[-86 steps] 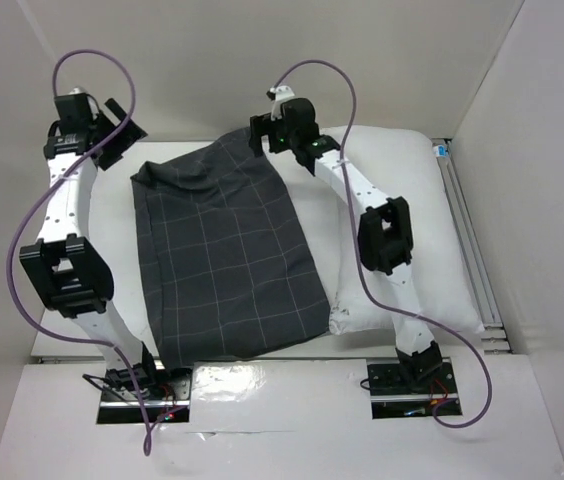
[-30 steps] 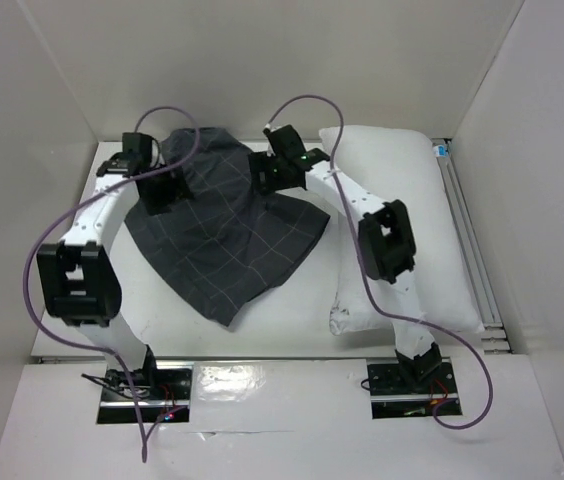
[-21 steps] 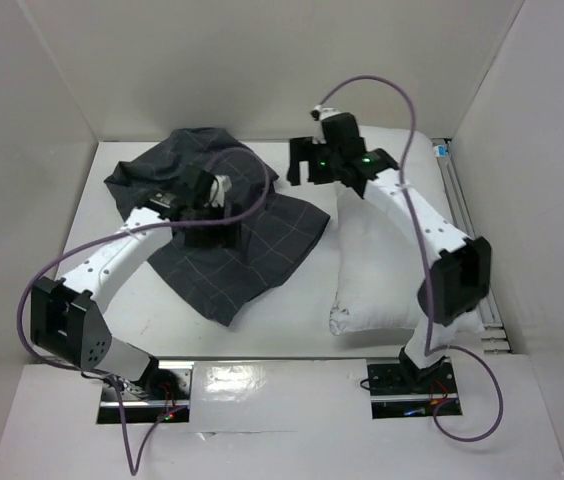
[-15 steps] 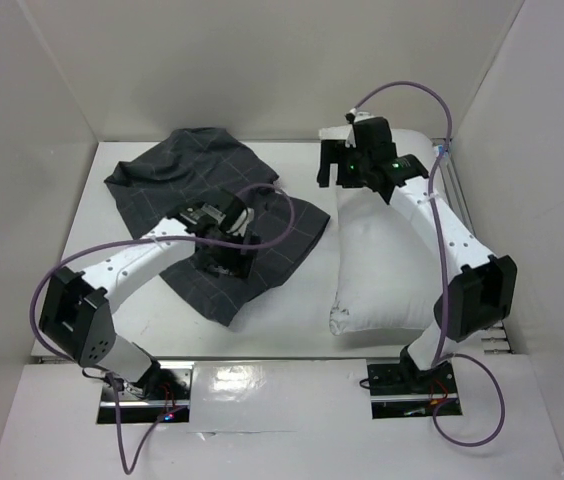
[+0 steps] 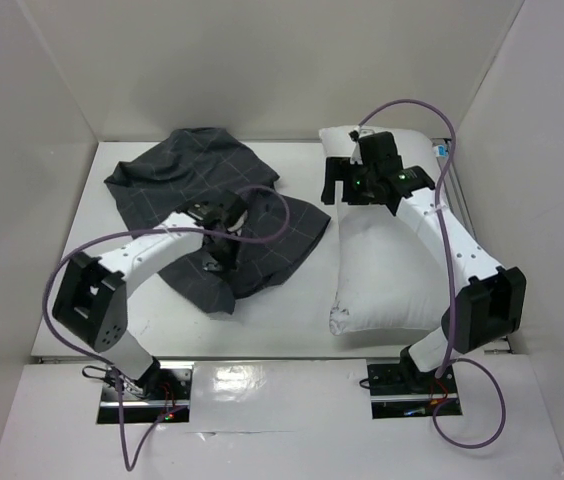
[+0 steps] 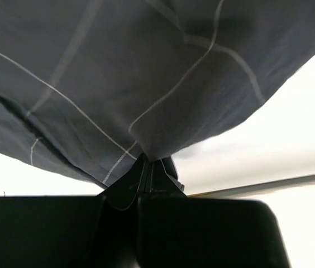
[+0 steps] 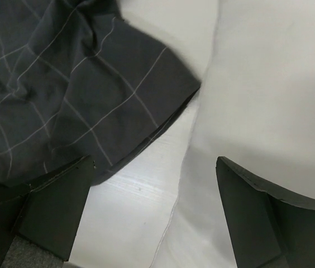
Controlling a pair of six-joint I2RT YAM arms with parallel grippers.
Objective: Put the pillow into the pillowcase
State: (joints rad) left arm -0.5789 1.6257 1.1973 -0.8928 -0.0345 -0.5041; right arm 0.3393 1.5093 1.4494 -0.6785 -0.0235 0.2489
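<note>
The dark grey grid-patterned pillowcase point(image 5: 187, 185) lies crumpled on the left half of the table. My left gripper point(image 5: 224, 250) is over its near part. In the left wrist view the jaws point(image 6: 146, 163) are pressed together on a pinch of that pillowcase point(image 6: 146, 72), which drapes upward from them. The white pillow point(image 5: 392, 270) lies lengthwise on the right. My right gripper point(image 5: 340, 182) hovers open above the pillow's far left edge. In the right wrist view its gripper point(image 7: 156, 167) straddles the pillow point(image 7: 269, 84) seam, and the pillowcase point(image 7: 79, 84) corner lies just left of it.
White walls close in the table point(image 5: 292, 300) on the left, back and right. A metal rail point(image 5: 467, 240) runs along the right edge beside the pillow. Purple cables loop over both arms.
My left gripper came down onto the near part of the pillowcase and shut on it. My right gripper left the pillowcase and moved right to the pillow's far left corner.
</note>
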